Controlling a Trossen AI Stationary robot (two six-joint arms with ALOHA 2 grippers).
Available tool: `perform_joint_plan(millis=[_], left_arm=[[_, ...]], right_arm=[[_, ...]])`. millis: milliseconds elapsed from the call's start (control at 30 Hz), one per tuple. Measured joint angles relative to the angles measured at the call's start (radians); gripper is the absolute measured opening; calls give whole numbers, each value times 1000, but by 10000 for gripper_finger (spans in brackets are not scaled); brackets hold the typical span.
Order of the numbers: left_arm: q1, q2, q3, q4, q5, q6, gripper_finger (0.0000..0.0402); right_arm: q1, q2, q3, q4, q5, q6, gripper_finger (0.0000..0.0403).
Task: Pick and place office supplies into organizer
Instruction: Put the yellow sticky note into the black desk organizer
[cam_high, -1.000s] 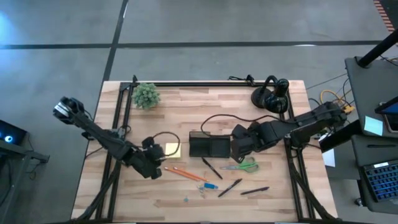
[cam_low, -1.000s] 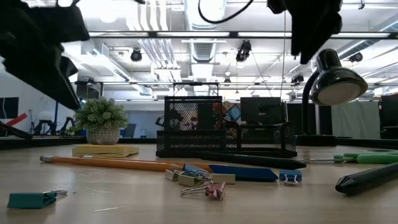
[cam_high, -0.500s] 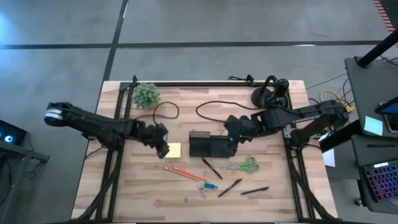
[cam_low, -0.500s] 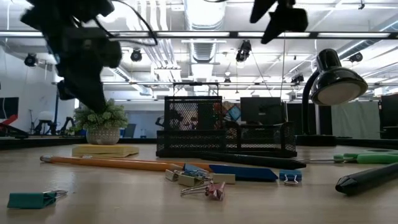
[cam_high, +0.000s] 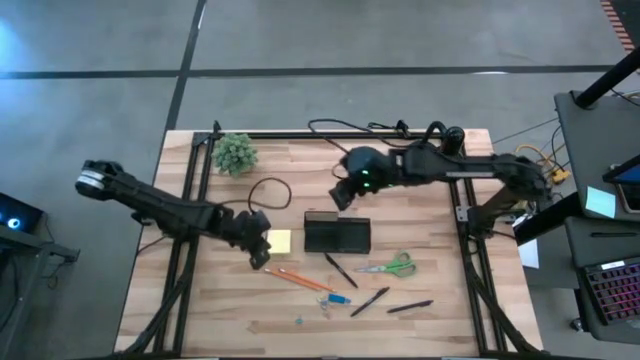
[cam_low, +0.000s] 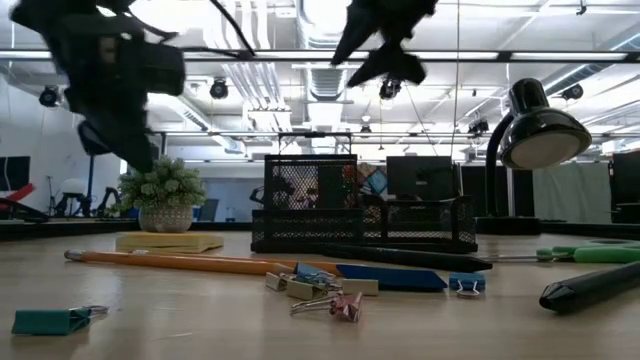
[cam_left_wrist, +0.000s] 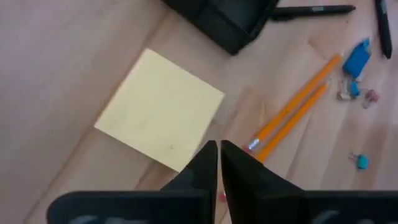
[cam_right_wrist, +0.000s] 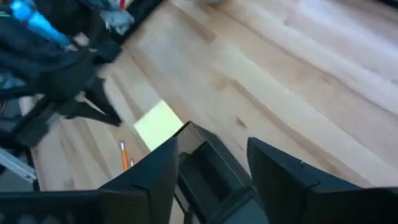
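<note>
Left to right from the organizer (cam_high: 337, 235): we see the left pincer (cam_high: 262, 253), fingers pressed together and empty, above the sticky-note pad (cam_high: 279, 241); pencils (cam_high: 300, 279), pens (cam_high: 340, 270) and scissors (cam_high: 389, 267) lie on the desk (cam_high: 420, 330). The right pincer (cam_high: 343, 196) hovers parted, empty. The organizer's contents stay unclear.

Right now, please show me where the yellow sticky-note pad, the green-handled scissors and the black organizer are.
yellow sticky-note pad (cam_high: 279, 241), high view, middle of its top sheet.
green-handled scissors (cam_high: 400, 266), high view, on the green handles.
black organizer (cam_high: 337, 236), high view, middle of the tray, on its inner part.
</note>
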Motion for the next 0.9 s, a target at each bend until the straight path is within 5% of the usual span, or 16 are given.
perform_joint_plan(millis=[133,433,733,900], left_arm=[[-95,-4,0,38,-32,-104,1],[-315,7,0,148,-204,-246,0],[-481,9,-25,35,-567,-599,0],[-375,13,-68,-58,-410,-662,0]], right_arm=[[-15,131,74,2,-77,-92,128],[-21,413,401,-58,-52,-347,18],[-14,588,704,-334,-49,-491,9],[-14,513,688,-413,-24,-491,9]])
